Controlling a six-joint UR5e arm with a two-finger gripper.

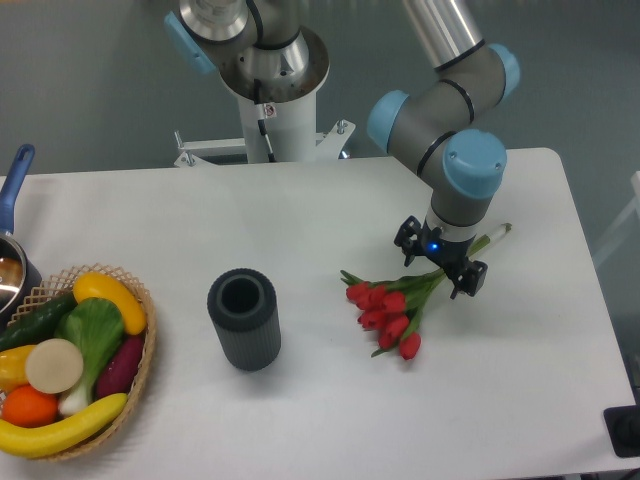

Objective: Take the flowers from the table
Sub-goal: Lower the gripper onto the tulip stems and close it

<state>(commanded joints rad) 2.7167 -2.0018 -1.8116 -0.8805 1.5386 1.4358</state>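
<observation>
Flowers lying flat on the table, right of centre, red buds bunched at the lower left end, pale green stems running up and to the right until the tip pokes out past the arm near the right side of the tabletop. Gripper down low right over the stem part, just up-right of the buds, one black finger showing on each side of the stems. Jaws look spread with the stems passing between them, can't really tell if either finger is actually touching, no sign of a pinch from this angle. Little blue light glowing on the wrist just above the fingers. Bunch looks fully resting on the surface, not lifted. Dark grey ribbed cylinder cup standing upright left of the flowers, open top facing up, well apart from the buds. Wicker basket at the lower left corner, packed with fruit and veg: banana along the front edge, orange, cucumber, something purple, a yellow pepper-ish thing. Pot with a blue handle half cut off at the far left edge, just behind the basket. Arm's white base mounted behind the back edge of the table
</observation>
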